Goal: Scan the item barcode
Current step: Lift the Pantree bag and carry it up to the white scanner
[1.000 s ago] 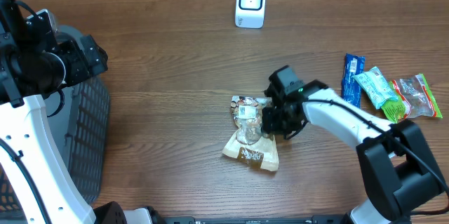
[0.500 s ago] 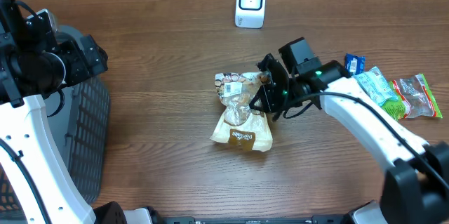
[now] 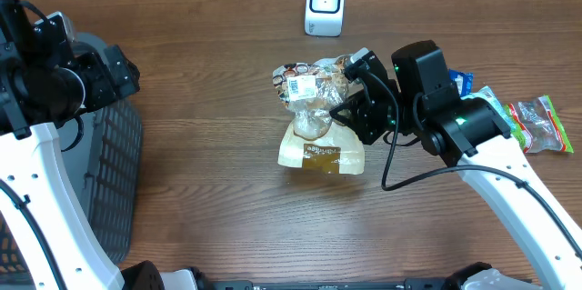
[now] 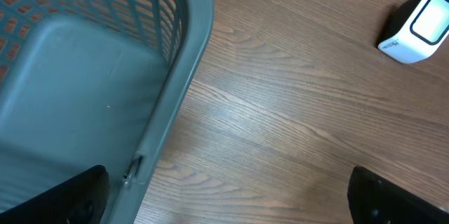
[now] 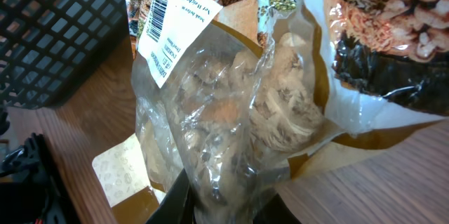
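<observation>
A clear and tan snack bag (image 3: 314, 117) hangs lifted off the table, its lower end trailing near the wood, with my right gripper (image 3: 353, 106) shut on its side. In the right wrist view the crinkled plastic of the bag (image 5: 231, 104) is pinched in my right gripper (image 5: 228, 206), and its white barcode label (image 5: 172, 31) faces up and left. That label (image 3: 300, 85) shows on the bag's top. The white scanner (image 3: 325, 4) stands at the back, apart from the bag. My left gripper (image 4: 224, 210) is open over the wood beside the basket, holding nothing.
A grey mesh basket (image 3: 123, 172) stands at the left edge, its rim (image 4: 175, 90) close under the left wrist. Along the right side lie a blue packet (image 3: 462, 79), a green packet (image 3: 491, 113) and a clear red-trimmed packet (image 3: 541, 125).
My right gripper has lifted the snack bag off the table and carried it back toward the scanner. The left arm has not moved.
</observation>
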Robot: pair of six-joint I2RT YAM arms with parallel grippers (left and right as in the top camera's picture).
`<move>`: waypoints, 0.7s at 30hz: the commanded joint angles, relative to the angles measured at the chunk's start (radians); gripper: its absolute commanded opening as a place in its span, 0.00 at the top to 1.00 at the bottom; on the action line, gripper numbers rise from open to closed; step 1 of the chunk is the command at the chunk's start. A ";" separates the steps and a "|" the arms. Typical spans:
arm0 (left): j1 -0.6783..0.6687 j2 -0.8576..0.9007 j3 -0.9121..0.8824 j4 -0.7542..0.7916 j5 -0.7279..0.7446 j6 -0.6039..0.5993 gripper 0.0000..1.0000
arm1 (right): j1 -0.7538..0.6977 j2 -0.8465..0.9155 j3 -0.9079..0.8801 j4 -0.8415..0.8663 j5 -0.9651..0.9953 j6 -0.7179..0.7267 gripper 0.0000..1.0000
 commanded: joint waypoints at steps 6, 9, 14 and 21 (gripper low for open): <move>-0.005 -0.011 0.017 0.002 0.008 -0.018 0.01 | 0.001 -0.026 0.038 0.015 0.088 -0.019 0.96; -0.005 -0.011 0.017 0.001 0.008 -0.018 0.00 | 0.002 -0.019 0.037 0.034 0.186 0.010 0.96; -0.005 -0.011 0.017 0.001 0.008 -0.018 0.00 | 0.004 0.055 0.037 0.164 0.491 0.188 0.96; -0.005 -0.011 0.017 0.001 0.008 -0.018 0.00 | 0.004 0.252 0.037 0.494 0.932 0.121 0.96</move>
